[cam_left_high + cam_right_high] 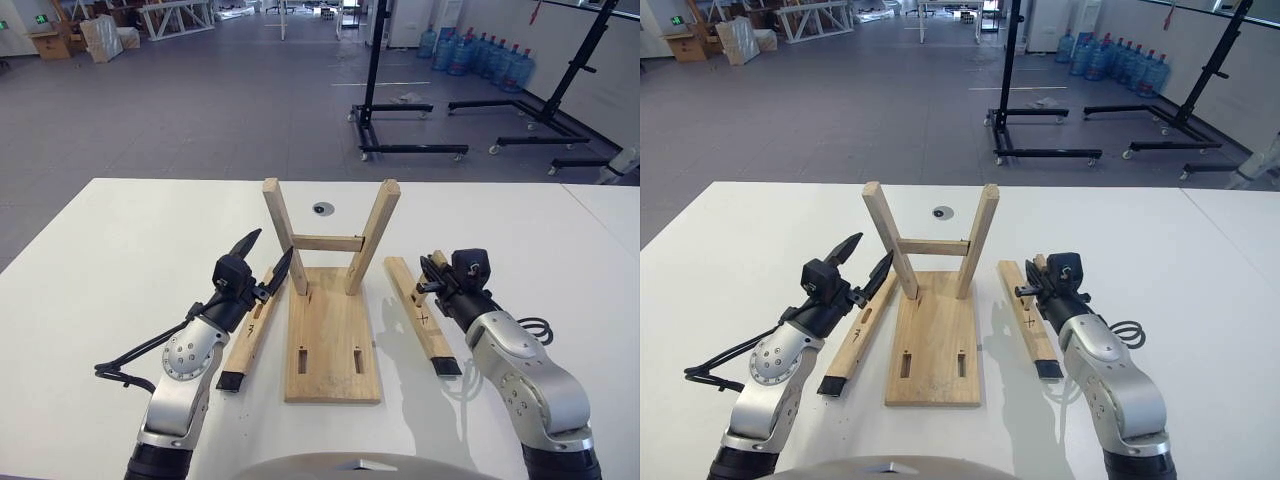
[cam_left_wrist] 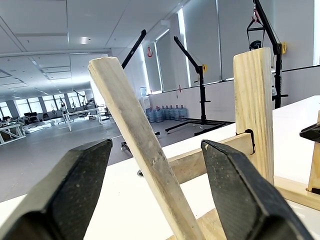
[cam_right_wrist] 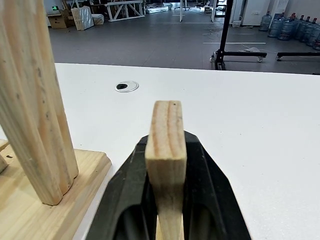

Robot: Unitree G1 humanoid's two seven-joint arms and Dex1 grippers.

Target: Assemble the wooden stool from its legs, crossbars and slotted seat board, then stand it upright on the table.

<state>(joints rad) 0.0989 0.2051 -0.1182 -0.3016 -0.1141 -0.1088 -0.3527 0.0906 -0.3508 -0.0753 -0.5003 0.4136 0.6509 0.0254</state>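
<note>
Two legs (image 1: 284, 235), joined by a crossbar (image 1: 328, 243), stand in the far slots of the seat board (image 1: 333, 345); my left pincer (image 1: 268, 250) gapes around the left one, probably to steady it; my right pincer (image 3: 166, 150) clamps a short crossbar standing in the loose leg (image 1: 425, 325) lying right of the board, ready for lifting.

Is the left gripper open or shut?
Open. The left gripper has its fingers spread wide, a standing leg seen between them.
</note>
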